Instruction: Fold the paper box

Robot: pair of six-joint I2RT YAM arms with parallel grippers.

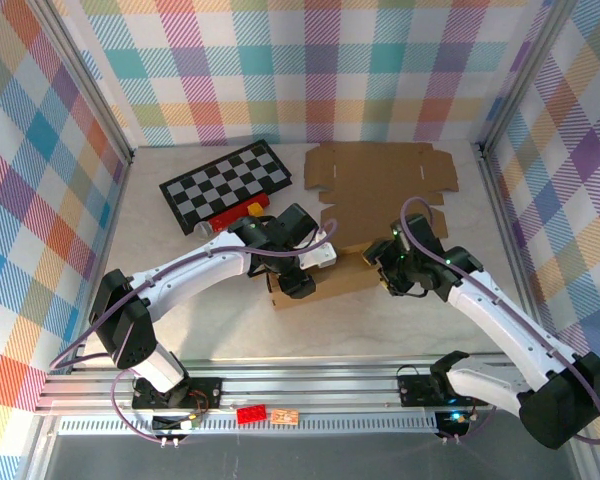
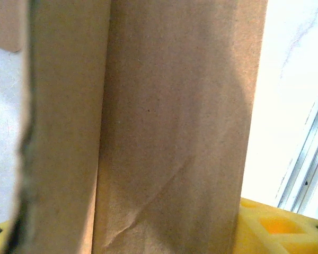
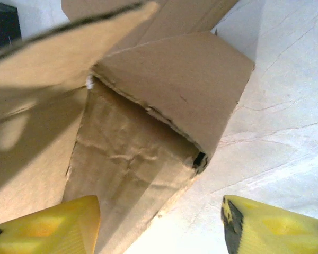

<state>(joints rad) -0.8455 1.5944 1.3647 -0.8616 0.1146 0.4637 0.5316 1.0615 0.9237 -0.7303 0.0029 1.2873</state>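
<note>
- Paper box lies mostly flat, a brown cardboard sheet spread across the middle and back of the counter, with its near edge lifted up between the two arms.
- Left end effector is right on that raised near edge, at its left end.
- Up close, cardboard spans the whole gap between its yellow fingers. The fingers stand apart, but whether they are pressing on the board I cannot tell.
- Right end effector sits at the right end of the same edge, well above the counter.
- Its yellow fingers are clearly spread and hold nothing. One hangs over crumpled cardboard, the other over bare counter, and a folded corner flap pokes out just ahead of them.
- Off to the left, well behind the left arm, a black-and-white checkerboard lies flat with a red and yellow piece at its near edge.
</note>
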